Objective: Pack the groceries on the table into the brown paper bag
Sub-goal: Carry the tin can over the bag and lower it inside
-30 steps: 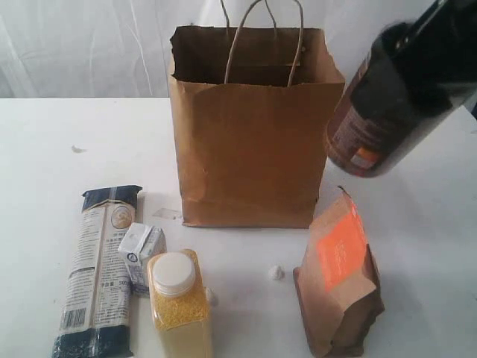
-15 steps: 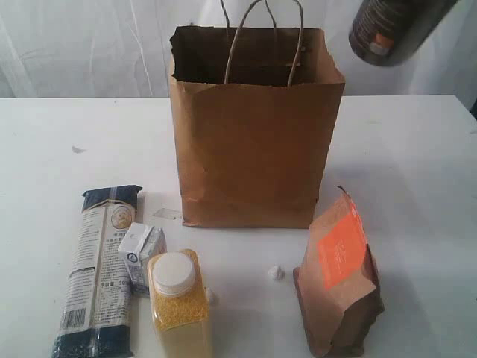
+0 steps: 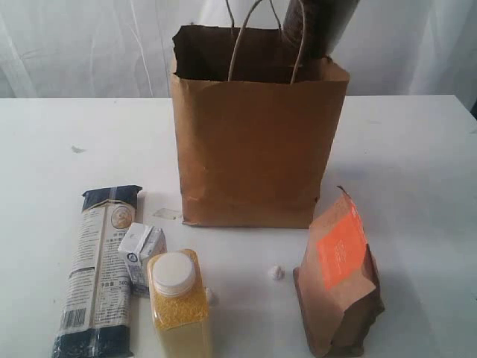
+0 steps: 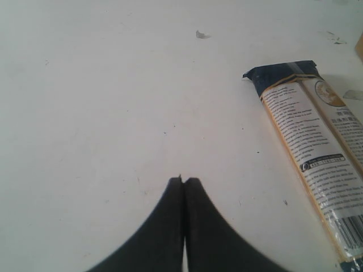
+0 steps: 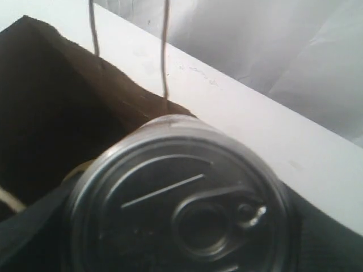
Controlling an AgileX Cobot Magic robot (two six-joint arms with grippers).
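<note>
The brown paper bag (image 3: 257,142) stands upright and open at the table's (image 3: 417,164) middle. Just over its right rear corner, behind a cord handle (image 3: 298,45), hangs a dark silver-topped tin (image 3: 322,26). In the right wrist view the tin's pull-ring top (image 5: 170,187) fills the frame above the bag's dark mouth (image 5: 51,113), with my right gripper (image 5: 181,252) gripping its sides. My left gripper (image 4: 182,180) is shut and empty above bare table, apart from the dark-blue pasta packet (image 4: 315,130). The groceries on the table are the packet (image 3: 100,268), a small white carton (image 3: 141,253), a yellow-grain jar (image 3: 179,302) and a brown pouch (image 3: 339,280).
A small white crumb (image 3: 276,272) lies between the jar and the pouch. A white curtain (image 3: 74,45) hangs behind the table. The pouch stands close to the bag's front right corner.
The right gripper has carried the tin from the right of the bag up and leftward, so it now hangs over the bag's open top. The things on the table have not moved.
</note>
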